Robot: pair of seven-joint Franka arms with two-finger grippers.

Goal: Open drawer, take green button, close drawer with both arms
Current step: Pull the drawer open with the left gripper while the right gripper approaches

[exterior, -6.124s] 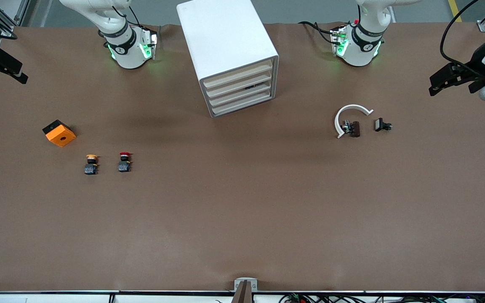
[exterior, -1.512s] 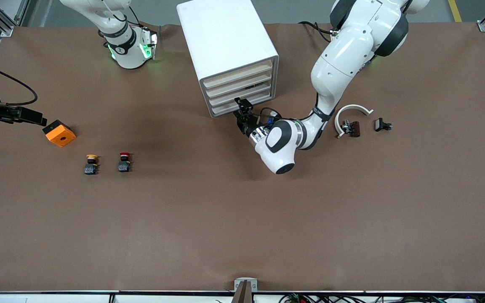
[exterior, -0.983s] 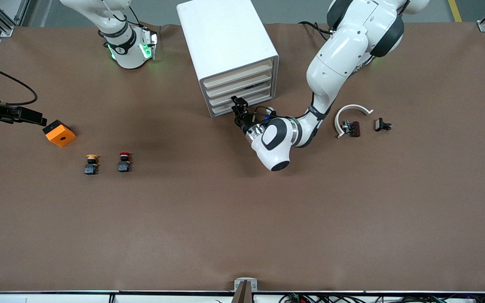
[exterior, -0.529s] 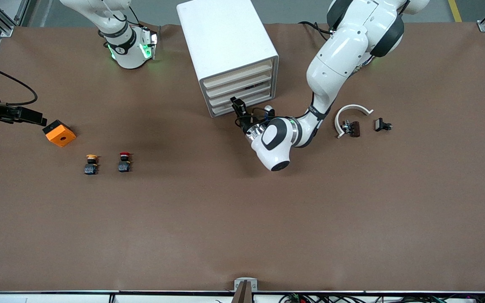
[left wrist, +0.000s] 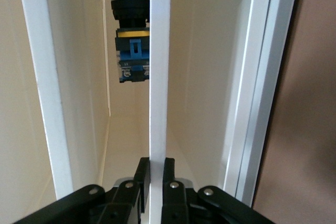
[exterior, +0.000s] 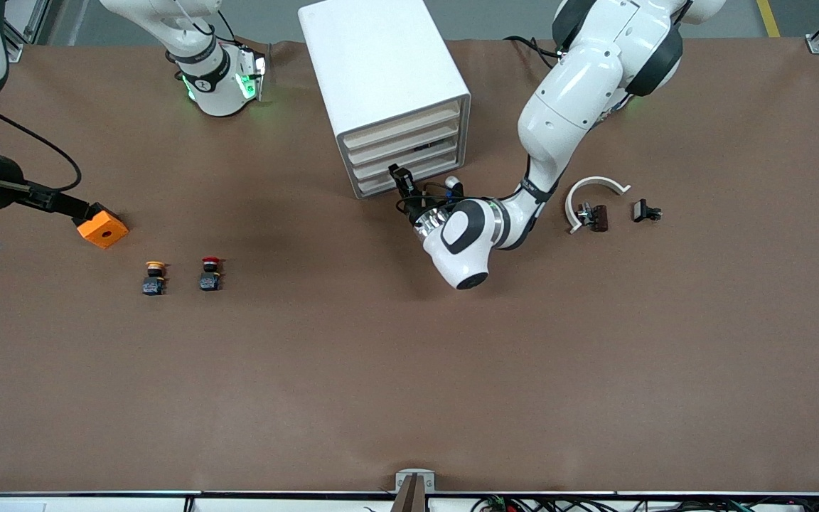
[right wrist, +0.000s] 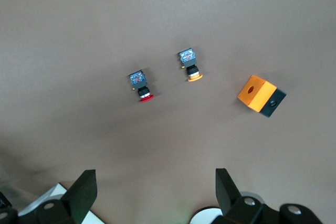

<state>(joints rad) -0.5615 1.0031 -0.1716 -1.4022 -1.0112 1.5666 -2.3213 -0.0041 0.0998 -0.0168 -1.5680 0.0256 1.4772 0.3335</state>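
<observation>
Left wrist view: green button (left wrist: 128, 35) lies in drawer (left wrist: 157, 77), left gripper (left wrist: 153, 174) pinching its front.

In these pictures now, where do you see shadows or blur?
Front view: a soft dark shadow on the brown table under the left gripper. Left wrist view: the white drawer edge looks soft; the green-capped pushbutton is sharper. Right wrist view: even light, faint shadows.

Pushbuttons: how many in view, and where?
3. The green button sits inside the drawer unit; the yellow-capped one and red-capped one stand side by side toward the right arm's end. Other drawers could hide more.
</observation>
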